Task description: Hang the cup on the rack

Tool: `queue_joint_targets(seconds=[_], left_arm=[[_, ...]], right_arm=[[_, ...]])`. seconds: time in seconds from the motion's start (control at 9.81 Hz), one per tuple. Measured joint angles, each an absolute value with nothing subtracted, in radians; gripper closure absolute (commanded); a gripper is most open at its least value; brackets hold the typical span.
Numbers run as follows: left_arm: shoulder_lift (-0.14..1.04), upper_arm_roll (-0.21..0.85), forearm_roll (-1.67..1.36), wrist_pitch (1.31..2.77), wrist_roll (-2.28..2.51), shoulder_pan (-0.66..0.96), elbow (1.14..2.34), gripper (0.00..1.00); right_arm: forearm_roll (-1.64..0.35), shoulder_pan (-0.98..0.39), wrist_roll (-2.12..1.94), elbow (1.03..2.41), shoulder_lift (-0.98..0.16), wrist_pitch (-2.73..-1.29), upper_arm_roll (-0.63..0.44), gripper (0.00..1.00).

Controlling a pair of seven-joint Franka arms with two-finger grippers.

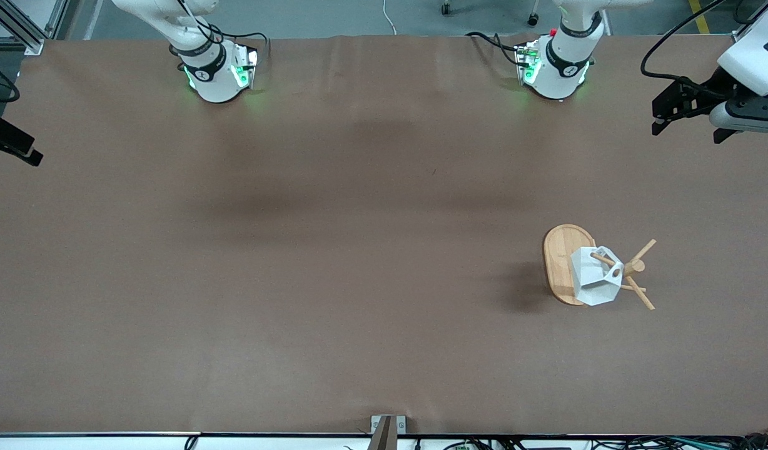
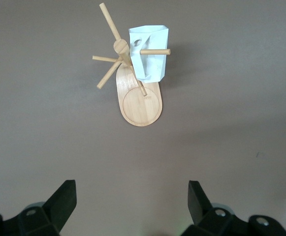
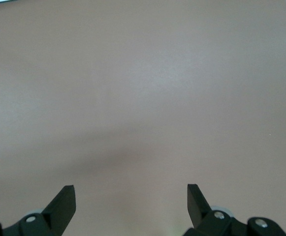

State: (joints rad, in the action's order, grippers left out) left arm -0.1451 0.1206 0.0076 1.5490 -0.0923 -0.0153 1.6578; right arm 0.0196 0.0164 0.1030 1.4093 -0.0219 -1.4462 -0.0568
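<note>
The white faceted cup hangs on the bamboo rack, toward the left arm's end of the table, with one slanting peg through its loop handle. In the left wrist view the cup sits against the post above the oval base of the rack. My left gripper hovers open and empty high over the table, well apart from the rack; its jaws stand wide over bare table. My right gripper is open too, with nothing between its fingers and only bare tabletop below.
Brown paper covers the table. Both arm bases stand along the edge farthest from the front camera. A small metal bracket sits at the nearest edge.
</note>
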Motion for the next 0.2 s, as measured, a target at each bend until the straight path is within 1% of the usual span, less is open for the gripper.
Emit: queue_joint_targets(seconds=[0.2], left_arm=[[-0.145, 0.121, 0.008, 1.553, -0.092, -0.016, 1.655, 0.00]], right_arm=[[0.020, -0.001, 0.103, 1.409, -0.022, -1.446, -0.079, 0.00]])
